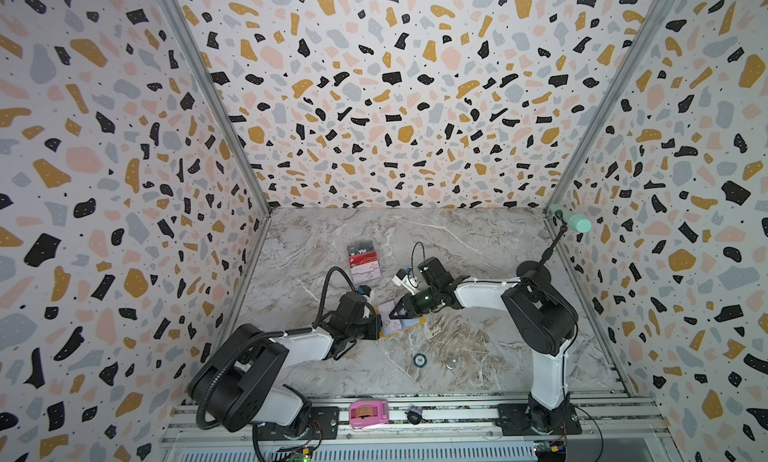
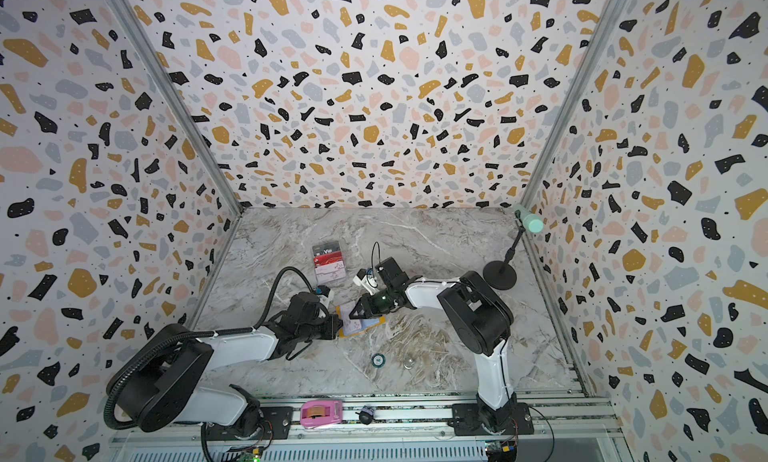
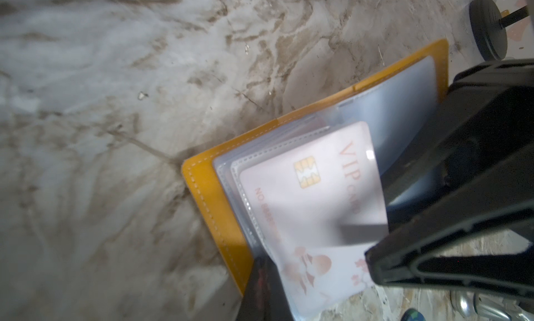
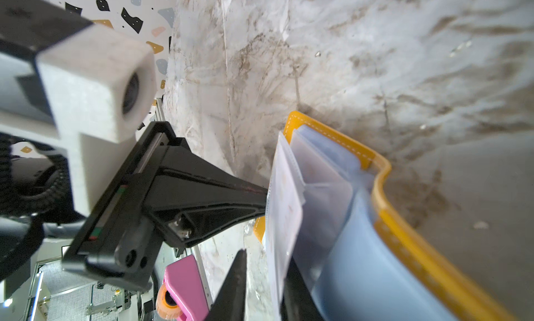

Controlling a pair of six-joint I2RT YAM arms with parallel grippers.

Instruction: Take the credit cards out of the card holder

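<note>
Right gripper (image 4: 267, 261), jaws slightly apart astride the card (image 3: 312, 195), should nip its edge and pull straight while left gripper (image 4: 264, 194), clamped on the sleeve (image 4: 281, 186), anchors the holder (image 3: 208, 195).

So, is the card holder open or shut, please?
Open: the card holder lies spread, its clear sleeves fanned out.

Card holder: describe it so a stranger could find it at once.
On the marble table, look at the middle, in front of the clear card stand. The card holder lies open there: the only mustard-yellow, book-like thing, with clear plastic sleeves inside.
</note>
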